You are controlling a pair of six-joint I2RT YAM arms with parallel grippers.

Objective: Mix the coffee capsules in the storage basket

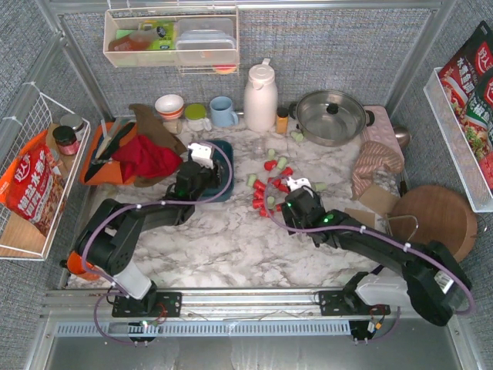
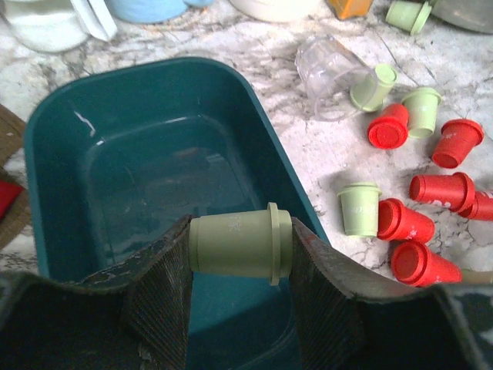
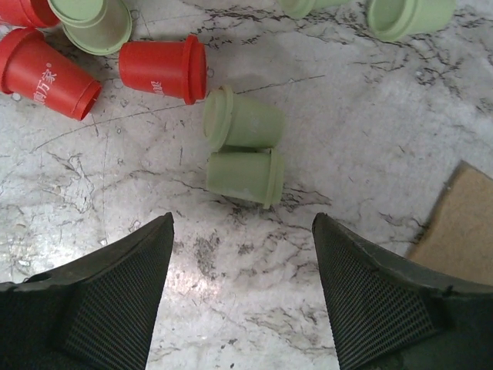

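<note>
1. From above, the left hand (image 1: 202,154) and its arm cover most of the storage basket (image 1: 219,194); only part of its inside can be seen there.
2. The pale green capsule (image 2: 240,245) pinched in that hand is hidden in the top view.
3. In the left wrist view, the fingers (image 2: 158,301) block the basket's near end, and the bottom edge crops it.
4. The right hand (image 1: 296,185) overlaps the loose coffee capsules (image 1: 260,185) on the bench (image 1: 223,247); their number cannot be told.
5. In the right wrist view, a red capsule (image 3: 21,9) and a second green capsule (image 3: 408,15) are cut by the top edge, a cardboard piece (image 3: 462,223) by the right.
</note>
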